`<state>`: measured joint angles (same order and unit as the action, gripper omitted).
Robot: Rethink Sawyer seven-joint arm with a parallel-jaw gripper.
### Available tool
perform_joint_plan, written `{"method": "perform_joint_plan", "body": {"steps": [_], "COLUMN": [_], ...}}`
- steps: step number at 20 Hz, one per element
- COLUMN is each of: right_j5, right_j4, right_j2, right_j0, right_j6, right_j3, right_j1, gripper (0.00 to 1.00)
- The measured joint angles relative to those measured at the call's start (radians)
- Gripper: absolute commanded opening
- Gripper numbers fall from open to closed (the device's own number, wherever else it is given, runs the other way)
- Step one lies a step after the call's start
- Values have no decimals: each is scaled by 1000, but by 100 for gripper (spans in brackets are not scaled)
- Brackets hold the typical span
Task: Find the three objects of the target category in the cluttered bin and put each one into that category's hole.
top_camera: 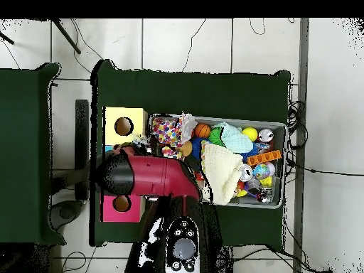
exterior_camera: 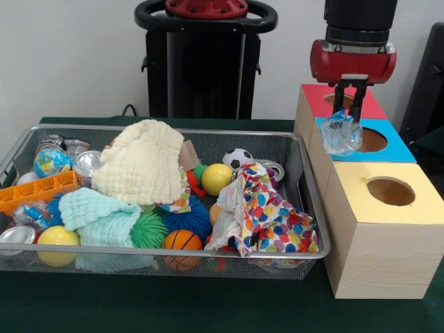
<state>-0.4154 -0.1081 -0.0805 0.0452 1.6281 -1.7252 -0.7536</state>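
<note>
My gripper (exterior_camera: 349, 113) hangs over the blue-topped box (exterior_camera: 399, 150) and is shut on a crinkly blue and clear plastic packet (exterior_camera: 340, 134). The packet hangs at the left edge of that box's top, just left of its round hole (exterior_camera: 372, 141). The silver wire-mesh basket (exterior_camera: 310, 182) stands left of the boxes, full of clutter. Another crinkly clear packet (exterior_camera: 29, 212) seems to lie at its left end, partly hidden. In the overhead view the red arm (top_camera: 153, 176) covers the blue box and the gripper.
A red-topped box (exterior_camera: 320, 97) stands behind the blue one and a yellow-topped box (exterior_camera: 416, 182) in front, each with a hole. The basket holds cloths (exterior_camera: 142, 163), a spotted cloth (exterior_camera: 267, 218), balls, spiky balls, cans and an orange tray (exterior_camera: 35, 192).
</note>
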Motion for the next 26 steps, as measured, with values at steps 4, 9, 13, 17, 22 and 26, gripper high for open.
{"method": "perform_joint_plan", "body": {"steps": [4, 9, 13, 17, 22, 26], "right_j5": [55, 113, 133, 133, 133, 133], "right_j4": [-1, -2, -12, -22, -32, -45], "right_j2": [-2, -3, -12, -28, -47, -65], "right_j0": [0, 0, 10, 28, 59, 87], "right_j6": [9, 24, 34, 34, 34, 34], "right_j3": [-31, -56, -64, -67, -74, -82], "right_j1": [1, 10, 10, 10, 10, 9], "gripper": [0, 0, 0, 0, 0, 0]}}
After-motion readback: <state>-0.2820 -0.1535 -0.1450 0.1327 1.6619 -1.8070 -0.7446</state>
